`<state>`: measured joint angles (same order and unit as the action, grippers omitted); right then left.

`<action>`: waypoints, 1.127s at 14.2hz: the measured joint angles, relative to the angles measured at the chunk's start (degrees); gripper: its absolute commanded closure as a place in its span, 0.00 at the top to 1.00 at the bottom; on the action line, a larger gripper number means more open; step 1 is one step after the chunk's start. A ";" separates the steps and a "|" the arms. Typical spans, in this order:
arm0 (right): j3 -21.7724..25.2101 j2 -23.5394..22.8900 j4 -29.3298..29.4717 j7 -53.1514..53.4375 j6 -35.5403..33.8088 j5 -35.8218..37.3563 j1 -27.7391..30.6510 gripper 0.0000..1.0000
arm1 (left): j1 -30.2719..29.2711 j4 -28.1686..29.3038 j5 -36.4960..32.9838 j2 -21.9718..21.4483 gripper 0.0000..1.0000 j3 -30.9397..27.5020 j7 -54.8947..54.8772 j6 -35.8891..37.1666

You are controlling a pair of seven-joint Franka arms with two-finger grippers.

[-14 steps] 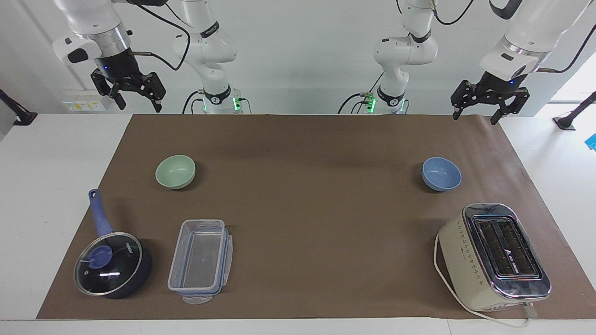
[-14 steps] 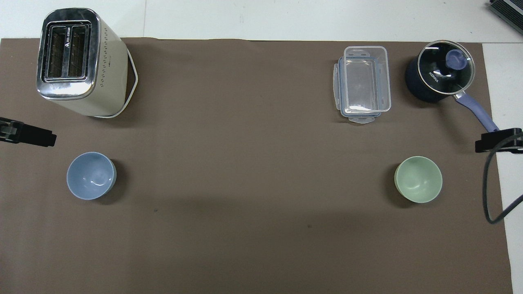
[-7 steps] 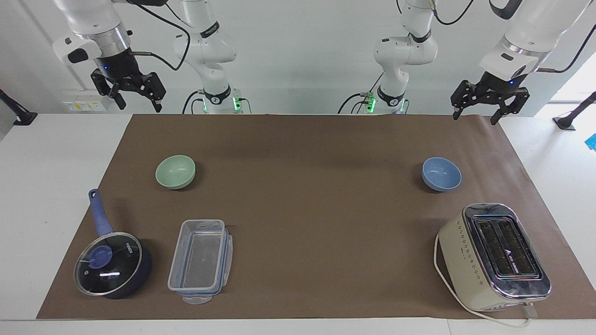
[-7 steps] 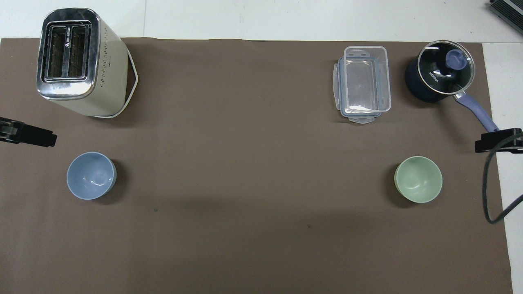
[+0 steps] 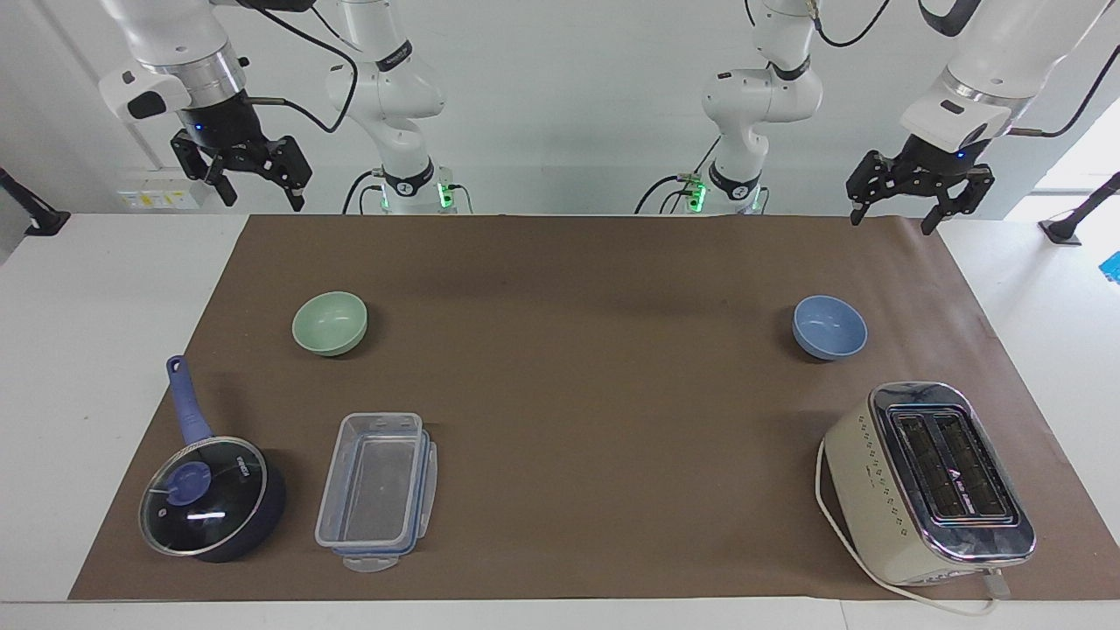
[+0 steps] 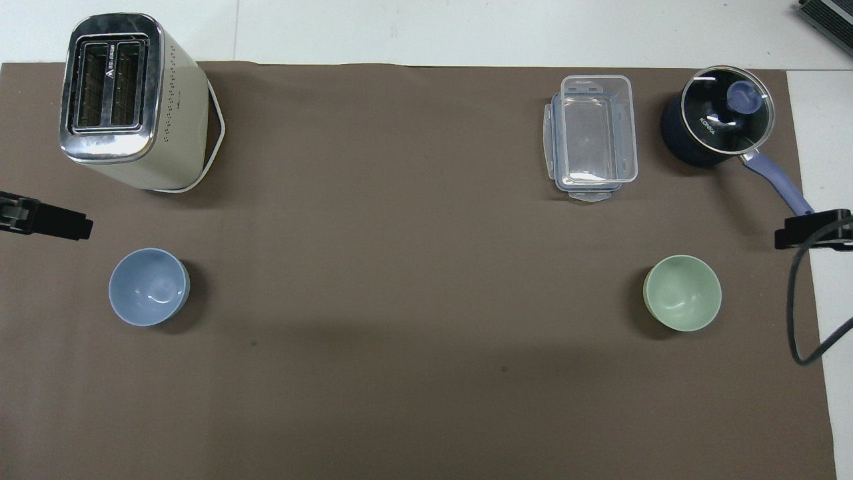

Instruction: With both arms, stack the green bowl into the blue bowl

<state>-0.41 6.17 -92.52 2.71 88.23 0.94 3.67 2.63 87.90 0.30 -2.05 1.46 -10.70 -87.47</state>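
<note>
The green bowl [image 6: 682,293] and the blue bowl [image 6: 148,287] sit upright, well apart, toward opposite ends of the brown mat [image 6: 413,280]; toaster [image 6: 126,100] farther out.

White table [image 5: 105,350] with a brown mat [image 5: 569,394] bearing two bowls, toaster, saucepan, clear container

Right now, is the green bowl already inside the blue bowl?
No, the green bowl sits alone toward the right arm's end of the table, well apart from the blue bowl.
</note>
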 measured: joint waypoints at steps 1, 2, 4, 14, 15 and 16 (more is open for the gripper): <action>0.00 0.00 0.00 0.00 0.00 0.00 0.00 1.00 | 0.00 0.00 0.00 0.00 1.00 0.00 0.00 0.01; 0.00 0.00 0.00 0.00 0.00 0.00 0.00 1.00 | 0.00 0.00 0.00 0.00 1.00 0.00 0.00 0.02; 0.09 0.00 0.00 0.00 0.00 0.00 -0.05 1.00 | 0.00 0.00 0.00 0.00 1.00 0.00 0.00 0.03; 4.29 0.00 0.00 0.00 -0.01 0.00 -3.28 1.00 | 0.03 0.01 0.00 -0.03 1.00 0.05 0.00 0.21; 4.30 0.00 -0.01 0.00 -0.01 0.00 -3.28 1.00 | 0.04 0.01 0.00 -0.04 1.00 0.06 0.00 0.23; 4.33 0.00 -0.02 0.00 -0.01 0.00 -3.28 1.00 | 0.04 0.01 0.00 -0.04 1.00 0.04 0.02 0.24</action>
<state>3.92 6.18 -92.54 2.71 88.22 0.93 0.39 2.67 87.91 0.30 -2.09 1.50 -10.68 -87.23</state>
